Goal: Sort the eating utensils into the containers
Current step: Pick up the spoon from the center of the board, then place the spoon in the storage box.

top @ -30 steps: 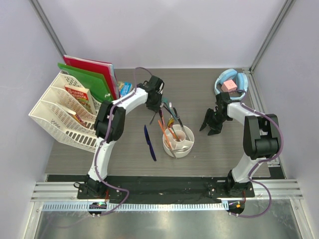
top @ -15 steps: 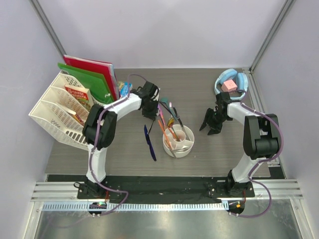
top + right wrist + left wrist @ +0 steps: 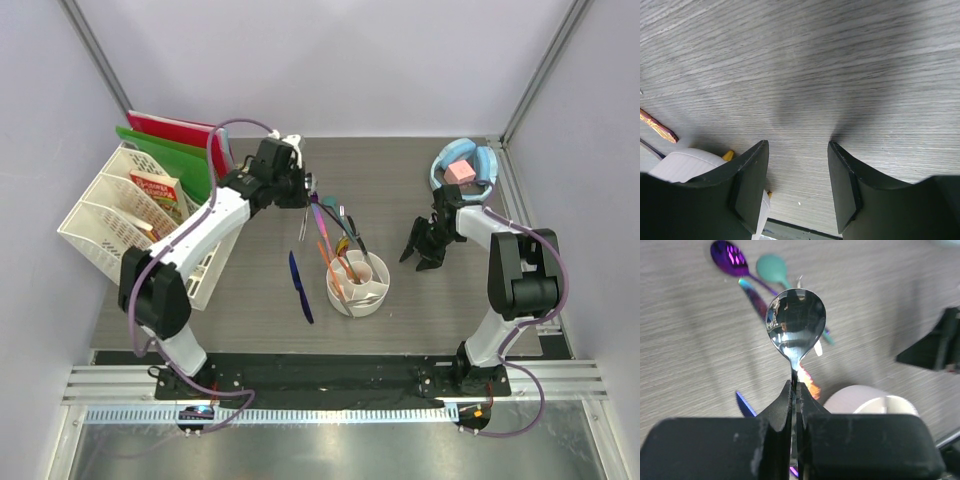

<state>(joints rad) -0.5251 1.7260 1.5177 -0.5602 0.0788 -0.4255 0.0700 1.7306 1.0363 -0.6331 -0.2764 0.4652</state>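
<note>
My left gripper [image 3: 796, 387] is shut on the thin handle of a silver spoon [image 3: 796, 325], whose bowl points away from the wrist camera. In the top view the left gripper [image 3: 296, 190] hangs above the table behind the white divided cup [image 3: 362, 286]. Below the spoon lie a purple spoon [image 3: 730, 257], a teal spoon [image 3: 772, 267] and an iridescent piece [image 3: 755, 295]. Left of the cup lies a dark blue knife [image 3: 300, 285]. Orange pieces [image 3: 343, 268] stand in the cup. My right gripper [image 3: 420, 255] stands open with nothing between its fingers, low over the table right of the cup [image 3: 685, 162].
A white lattice file rack [image 3: 120, 230] with books stands at the left, with red and green folders [image 3: 180, 150] behind it. A light blue bowl holding a pink cube [image 3: 462, 168] sits at the back right. More loose utensils [image 3: 337, 222] lie just behind the cup.
The left gripper closed on the silver spoon and rose back and to the left with it, away from the utensil pile. The right arm has not moved.
</note>
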